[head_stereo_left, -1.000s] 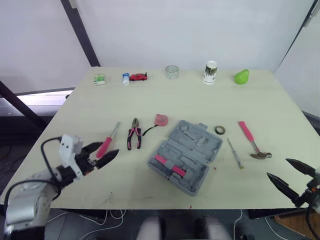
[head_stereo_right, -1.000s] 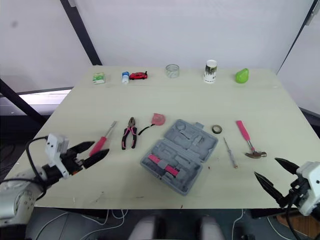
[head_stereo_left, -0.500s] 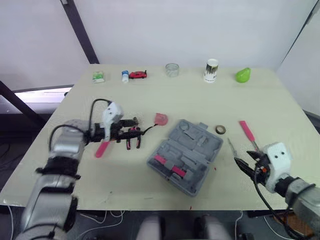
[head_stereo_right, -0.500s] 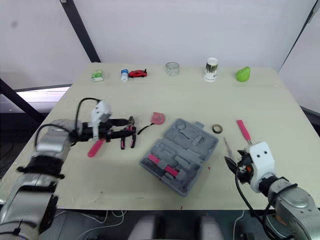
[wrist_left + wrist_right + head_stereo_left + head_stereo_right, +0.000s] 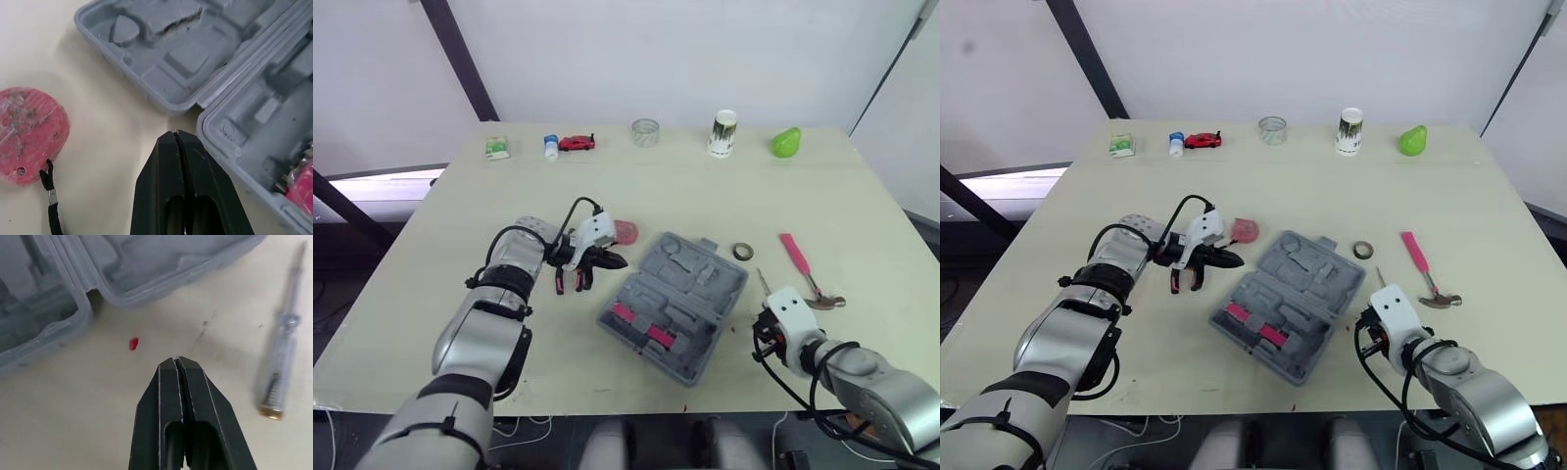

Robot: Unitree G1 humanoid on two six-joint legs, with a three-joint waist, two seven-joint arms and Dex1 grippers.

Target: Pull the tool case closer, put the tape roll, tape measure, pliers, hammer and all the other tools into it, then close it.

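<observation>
Table (image 5: 724, 201): open tool case (image 5: 677, 302); left gripper (image 5: 176, 133), right gripper (image 5: 176, 360) pinched together, flanking it. Prob pull-in step; nxt: open, grip rim.

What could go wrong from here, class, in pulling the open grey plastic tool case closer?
1. The left gripper and right gripper are shut beside the grey plastic tool case; pushing rather than gripping may spin it.
2. The black cord of the red round tape measure lies by the left gripper and could snag.
3. The clear-handled screwdriver near the right gripper might be knocked away.
</observation>
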